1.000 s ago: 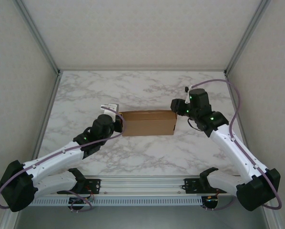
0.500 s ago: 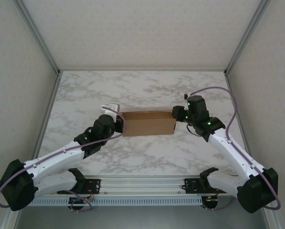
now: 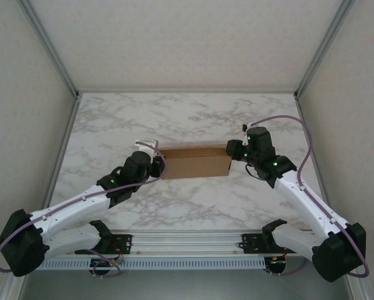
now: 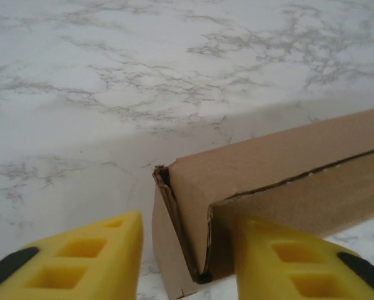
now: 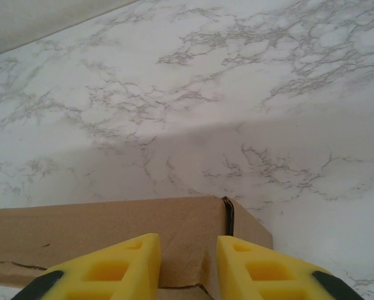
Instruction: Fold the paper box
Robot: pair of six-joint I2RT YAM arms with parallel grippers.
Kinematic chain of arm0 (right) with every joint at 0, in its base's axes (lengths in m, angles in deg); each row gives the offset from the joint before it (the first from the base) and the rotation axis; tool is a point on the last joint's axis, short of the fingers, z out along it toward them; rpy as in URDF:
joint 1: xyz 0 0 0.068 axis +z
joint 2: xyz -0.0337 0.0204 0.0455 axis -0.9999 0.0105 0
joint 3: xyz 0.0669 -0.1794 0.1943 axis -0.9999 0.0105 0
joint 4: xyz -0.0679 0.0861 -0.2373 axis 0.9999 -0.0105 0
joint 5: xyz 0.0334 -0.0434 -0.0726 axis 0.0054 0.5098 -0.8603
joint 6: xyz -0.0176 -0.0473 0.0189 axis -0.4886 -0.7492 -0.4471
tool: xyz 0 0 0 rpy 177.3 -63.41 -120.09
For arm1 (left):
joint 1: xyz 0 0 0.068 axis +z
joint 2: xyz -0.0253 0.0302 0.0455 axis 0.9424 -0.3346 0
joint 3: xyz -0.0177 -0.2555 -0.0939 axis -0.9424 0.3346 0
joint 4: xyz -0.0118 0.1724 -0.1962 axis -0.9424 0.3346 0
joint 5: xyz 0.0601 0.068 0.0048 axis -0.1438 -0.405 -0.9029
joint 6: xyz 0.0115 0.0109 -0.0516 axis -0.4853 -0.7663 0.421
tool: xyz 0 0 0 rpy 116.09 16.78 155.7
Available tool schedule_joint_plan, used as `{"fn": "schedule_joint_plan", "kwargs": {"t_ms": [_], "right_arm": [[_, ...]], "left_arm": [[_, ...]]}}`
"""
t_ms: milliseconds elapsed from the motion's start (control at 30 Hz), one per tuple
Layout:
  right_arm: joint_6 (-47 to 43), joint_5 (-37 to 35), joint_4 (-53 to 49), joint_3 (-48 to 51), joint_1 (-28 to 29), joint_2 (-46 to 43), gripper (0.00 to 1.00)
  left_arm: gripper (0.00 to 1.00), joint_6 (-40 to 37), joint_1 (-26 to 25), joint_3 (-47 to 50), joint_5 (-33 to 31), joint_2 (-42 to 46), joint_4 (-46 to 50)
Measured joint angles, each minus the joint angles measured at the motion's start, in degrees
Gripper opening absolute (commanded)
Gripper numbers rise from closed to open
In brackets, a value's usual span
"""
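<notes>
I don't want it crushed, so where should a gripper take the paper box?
Probably at a short end, approached from the side: the paper box lies long and low, and its left end wall offers a thin upright edge to pinch.

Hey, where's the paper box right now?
In the top view the box lies mid-way across the table, with the left gripper at its left end and the right gripper at its right end.

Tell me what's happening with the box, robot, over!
Left gripper open, straddling one end of the paper box. Right gripper astride the other end, grip unclear. Nothing in the way.
</notes>
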Motion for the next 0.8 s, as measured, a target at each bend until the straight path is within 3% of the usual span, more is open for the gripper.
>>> {"fn": "schedule_joint_plan", "kwargs": {"t_ms": [267,367,633,800], "right_arm": [[0.4,0.0,1.6,1.1,-0.1,-0.3,0.31],[0.6,0.0,1.8,1.3,-0.1,-0.4,0.31],[0.7,0.0,2.0,1.5,-0.1,-0.6,0.32],[0.7,0.0,1.9,1.5,-0.1,-0.6,0.32]], "left_arm": [[0.51,-1.5,0.0,-5.5,8.0,5.3,7.0],[0.56,-1.3,0.4,-8.5,9.8,6.4,8.7],[0.53,10.4,8.7,-13.7,15.5,-0.5,10.1],[0.47,16.3,9.4,-11.5,18.8,-4.6,9.1]]}}
